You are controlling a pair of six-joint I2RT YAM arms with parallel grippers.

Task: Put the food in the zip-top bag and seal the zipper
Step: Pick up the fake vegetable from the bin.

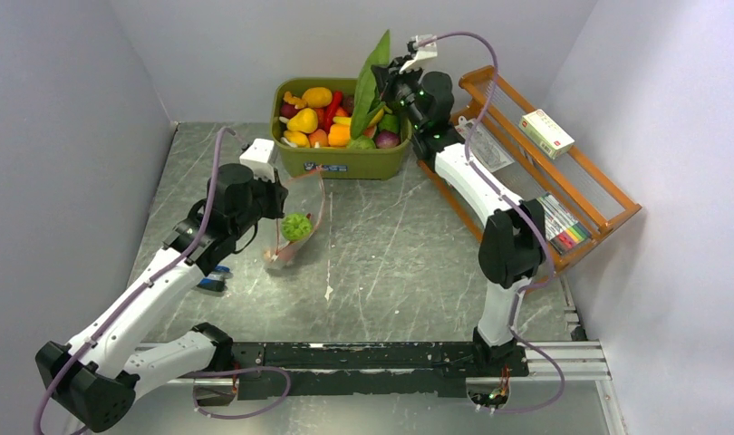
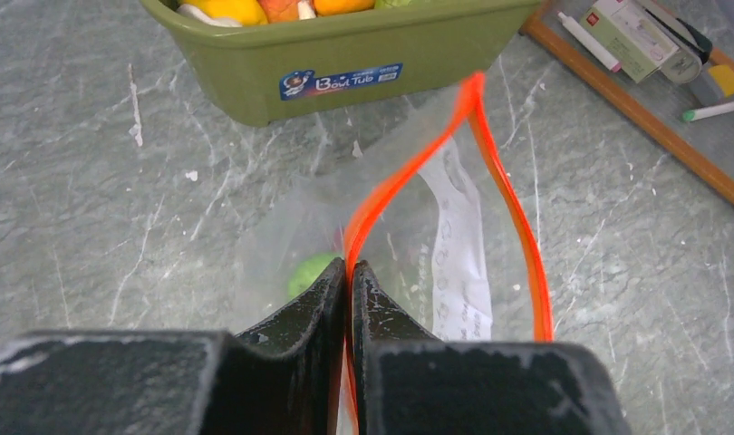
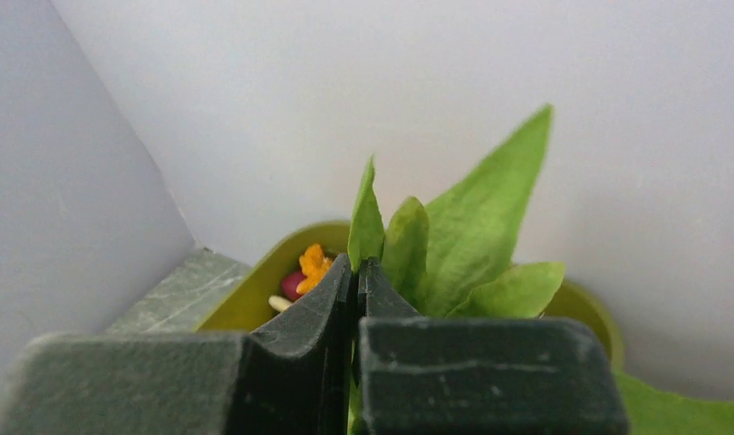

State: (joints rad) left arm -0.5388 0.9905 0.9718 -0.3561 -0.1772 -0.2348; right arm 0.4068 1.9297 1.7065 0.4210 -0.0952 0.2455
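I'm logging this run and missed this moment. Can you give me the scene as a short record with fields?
left pincer: shut on the zipper
right pincer: shut on the green leaves, over the green tub
zip-top bag: mouth open, unsealed
in bag: green round fruit

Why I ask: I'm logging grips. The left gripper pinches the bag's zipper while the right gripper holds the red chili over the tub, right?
Wrong on one count: the right gripper holds the green leaves, not the red chili, which lies in the tub; the right wrist view shows it. The left gripper does pinch the zipper.
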